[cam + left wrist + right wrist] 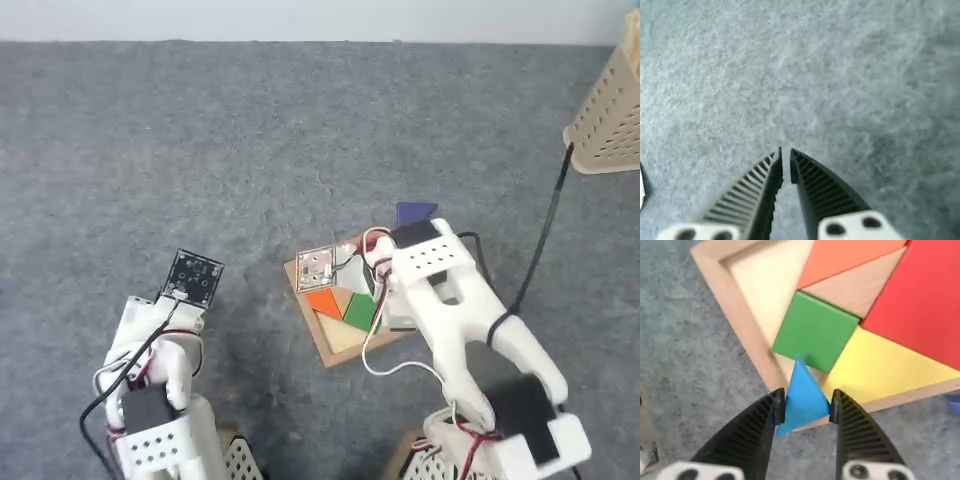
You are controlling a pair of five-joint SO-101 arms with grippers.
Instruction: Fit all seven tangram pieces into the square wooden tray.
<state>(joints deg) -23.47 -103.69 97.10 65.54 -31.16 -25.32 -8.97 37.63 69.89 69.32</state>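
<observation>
Between the right gripper's (807,399) fingers a blue triangle (800,407) is clamped, hanging over the tray's (735,310) rim with its tip at the green square (815,330). An orange piece (850,257), a red piece (925,305) and a yellow piece (875,370) lie in the tray beyond, and a purple piece (413,212) rests on the carpet (300,120) just outside it. Well apart, the left gripper (786,152) hangs over carpet, fingers almost together and holding nothing.

Tabletop (250,140) was covered in grey felt-like cloth, rough and matt. Tray (737,315) was bare pale wood, smooth and unvarnished. Green piece (815,330) and blue piece (802,400) carried smooth matt paint. Right fingers (757,440) and left fingers (755,195) were black ribbed plastic. Arm shells (450,290) were white matt plastic.
</observation>
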